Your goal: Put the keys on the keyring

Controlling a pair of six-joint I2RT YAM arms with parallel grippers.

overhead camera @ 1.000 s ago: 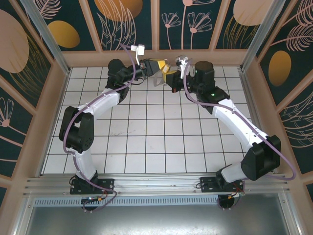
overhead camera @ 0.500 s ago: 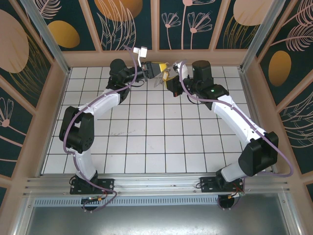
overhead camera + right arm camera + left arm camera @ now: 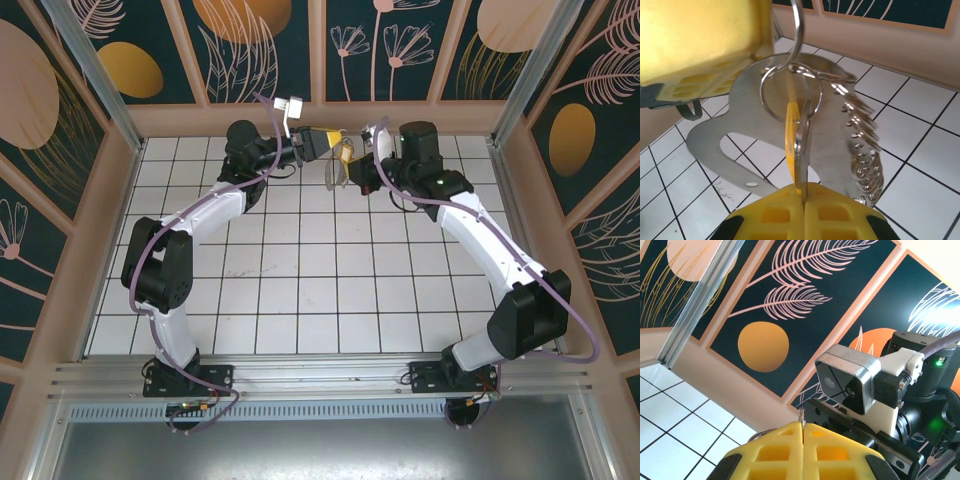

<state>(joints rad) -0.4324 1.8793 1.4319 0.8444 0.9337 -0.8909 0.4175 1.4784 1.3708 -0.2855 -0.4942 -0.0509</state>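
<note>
Right jaws lower, key at keyring

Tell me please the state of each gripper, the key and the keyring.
left gripper: shut on the keyring, holding it in the air.
right gripper: shut on the key.
key: gripped edge-on, with a small round ring through its head.
keyring: off the table, with rings dangling along one edge.

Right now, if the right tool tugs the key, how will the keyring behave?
The keyring looks like flat sheet metal: probably stiff. Hanging from a thin wire hook, it will likely swing. Its loose rings may snag.
</note>
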